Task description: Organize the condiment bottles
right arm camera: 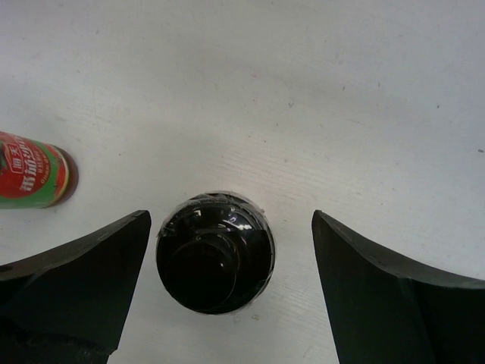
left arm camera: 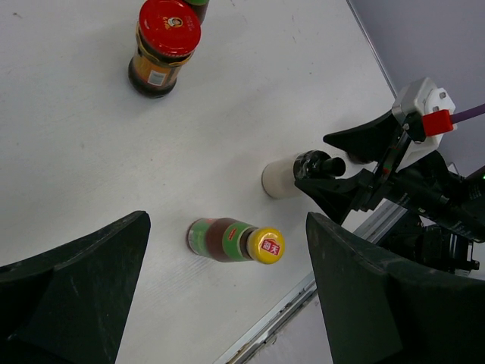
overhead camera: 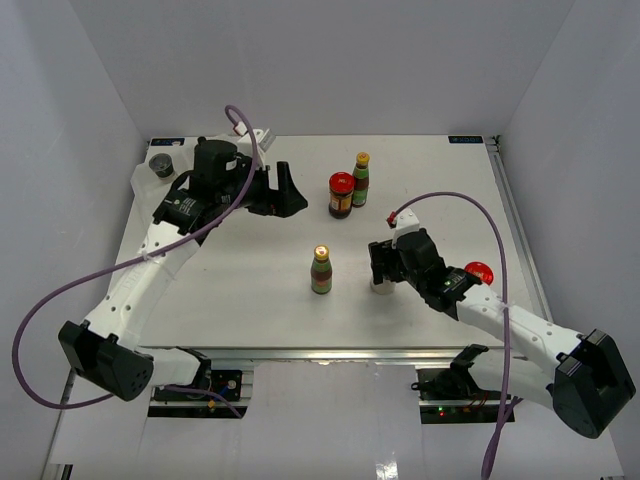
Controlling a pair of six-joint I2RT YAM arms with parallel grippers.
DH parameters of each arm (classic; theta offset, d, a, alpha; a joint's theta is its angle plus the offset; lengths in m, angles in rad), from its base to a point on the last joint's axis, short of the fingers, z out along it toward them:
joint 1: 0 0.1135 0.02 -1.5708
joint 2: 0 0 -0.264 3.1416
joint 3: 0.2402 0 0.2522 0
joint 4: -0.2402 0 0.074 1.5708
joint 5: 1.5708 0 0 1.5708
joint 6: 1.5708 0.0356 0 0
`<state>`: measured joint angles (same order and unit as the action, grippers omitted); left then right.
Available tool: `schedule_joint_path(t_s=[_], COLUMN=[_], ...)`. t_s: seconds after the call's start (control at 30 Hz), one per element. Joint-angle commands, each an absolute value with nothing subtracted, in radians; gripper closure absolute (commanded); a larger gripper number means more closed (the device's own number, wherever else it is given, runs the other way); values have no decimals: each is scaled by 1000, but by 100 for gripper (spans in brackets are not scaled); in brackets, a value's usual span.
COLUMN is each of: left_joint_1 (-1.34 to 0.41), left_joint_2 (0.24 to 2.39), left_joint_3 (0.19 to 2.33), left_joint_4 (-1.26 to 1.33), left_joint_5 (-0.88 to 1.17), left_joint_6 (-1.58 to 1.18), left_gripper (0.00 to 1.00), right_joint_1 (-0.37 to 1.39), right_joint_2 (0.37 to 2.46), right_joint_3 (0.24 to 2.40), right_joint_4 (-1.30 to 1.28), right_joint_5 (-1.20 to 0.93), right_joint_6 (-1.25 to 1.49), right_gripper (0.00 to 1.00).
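Table only partly tidy. Left gripper wide open, empty. Right gripper open too, squeezing nothing. Jar and bottle side by side at back. Other bottle alone in middle, shaker between right jaws, both left to group

Bright, even, diffuse light fills the overhead view. The white surface shows no hot spots, and the yellow-capped bottle throws only a short, soft shadow at its base. The pale walls take a faint lavender cast.

In the left wrist view, the left gripper appears as near-black, slightly soft masses in the lower corners. The red-lidded jar at the top carries a small sheen on its lid.

In the right wrist view, the right gripper is equally dark and without detail. The black-capped shaker catches curved white glints, and the surface's fine scratches stay sharp.
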<state>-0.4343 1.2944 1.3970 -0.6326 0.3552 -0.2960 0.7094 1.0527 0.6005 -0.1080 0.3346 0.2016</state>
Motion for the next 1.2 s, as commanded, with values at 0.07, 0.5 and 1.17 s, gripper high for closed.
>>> schedule_joint_path(t_s=[0.07,0.5,1.17], left_joint_1=[-577,-939,-1071], left_joint_2=[1405,1725,2052], left_joint_3=[1569,1749,1930], left_joint_4=[-724,-806,-828], left_joint_5=[219,-24,-97], left_joint_6=[-258,-184,-171], left_gripper=[6,4,5], right_joint_1=[715,716,715], right_joint_2=[969,637,451], right_joint_3=[799,1025,1102], right_joint_4=[-230,-508,-559], right_joint_5=[414,539,606], right_joint_6=[196,176,159], right_gripper=[9,10,10])
